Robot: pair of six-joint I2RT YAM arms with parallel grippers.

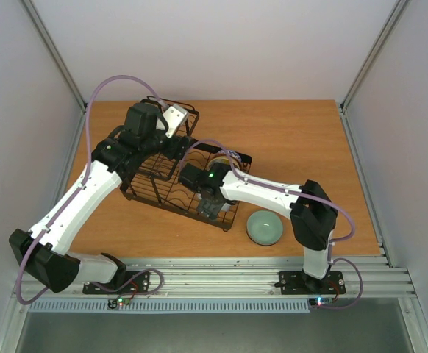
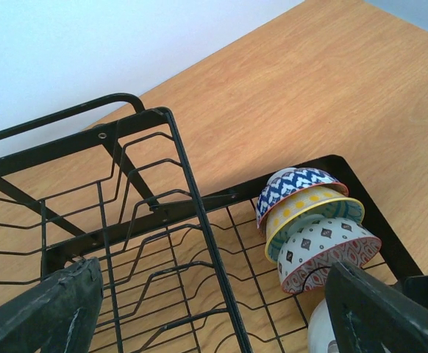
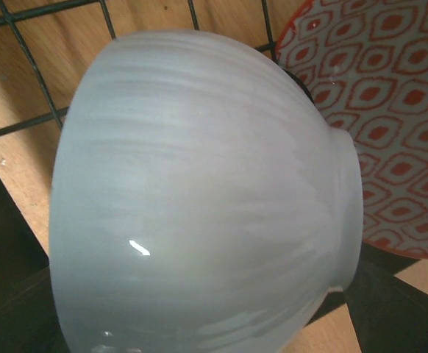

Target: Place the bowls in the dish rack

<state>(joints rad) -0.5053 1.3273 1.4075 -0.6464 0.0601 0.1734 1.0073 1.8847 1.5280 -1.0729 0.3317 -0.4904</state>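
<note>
I'm on the white bowl [image 3: 199, 198] step. The R claw [image 1: 211, 208] is down in the dish rack [image 1: 155, 180], near-right part, w/ the white bowl filling its cam. The bowl lies on its side, foot toward the red-and-white bowl [image 3: 390, 125]. They're touching or v. close, can't tell which. Dark fingers show at both low corners of that view, one each side of the bowl. I can't tell if the R claw grips it or is loose.

The L claw [image 2: 214, 294] is loose, fingers wide, nothing between them. It hangs over the far-left end of the rack. Its cam sees three bowls leaning in a row on their rims: blue patterned bowl [image 2: 295, 185], yellow bowl [image 2: 313, 209], then the red-and-white one.

One pale green bowl [image 1: 264, 226] sits on the table [image 1: 309, 140], just beside the rack's near-right corner, not loaded yet.

How I'd do this well:
- Check the white bowl leans on the red one & sits in the wires before I pull away.
- Open wide, then lift slow, up & back, so the fingers don't bump the rim & tip the row.
- Keep the L arm out of the way.
- The green one is next, I think.

Writing: no brand, label or words I can read anywhere. Only patterns on the bowls.
</note>
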